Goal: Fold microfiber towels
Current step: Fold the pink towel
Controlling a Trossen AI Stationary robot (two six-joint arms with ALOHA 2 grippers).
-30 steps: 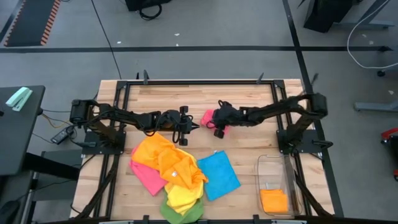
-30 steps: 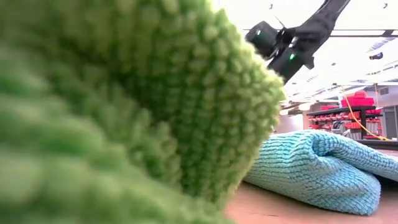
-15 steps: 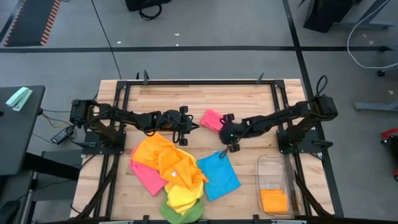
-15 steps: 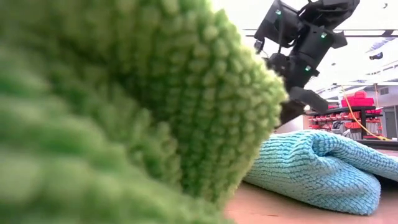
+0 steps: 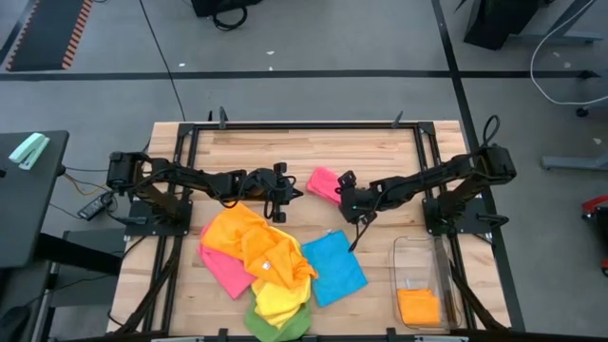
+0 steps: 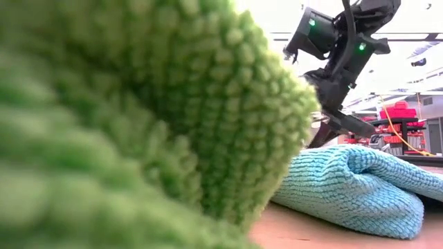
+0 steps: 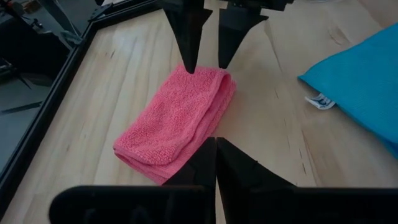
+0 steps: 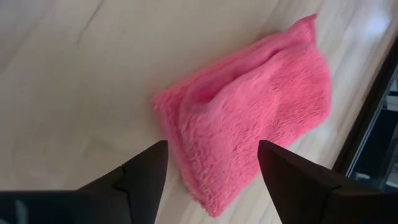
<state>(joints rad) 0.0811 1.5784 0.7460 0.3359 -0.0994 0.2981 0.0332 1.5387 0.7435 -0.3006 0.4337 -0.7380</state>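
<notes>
Clear plastic formed the bin [image 5: 421, 280] at the near right of the table [image 5: 380, 157]; an orange folded towel [image 5: 418, 306] lay inside it at its near end.

A pink folded towel [image 5: 325, 182] lay on bare wood near the table's centre, toward the far side. The right gripper [image 5: 348, 193] sat just right of it with fingers spread wide and nothing between them; in the right wrist view the towel [image 8: 249, 112] showed beyond the parted fingers [image 8: 140, 174]. The left gripper [image 5: 290, 193] waited just left of the towel, its fingers pressed together and empty; its wrist view showed the towel [image 7: 177, 121] apart from them.

Compared with one second earlier, the right gripper had let go of the pink towel, swung toward the near side, then returned beside it with its fingers wider. The left arm and the pile had not moved.

A loose pile [image 5: 256, 256] of orange, pink, yellow and green towels filled the near left-centre, with a blue towel [image 5: 332, 268] just right of it. In the low view the green towel [image 6: 138, 124] filled most of the frame, the blue one [image 6: 360, 187] beyond it. Open wood remained along the far edge and between the blue towel and the bin.
</notes>
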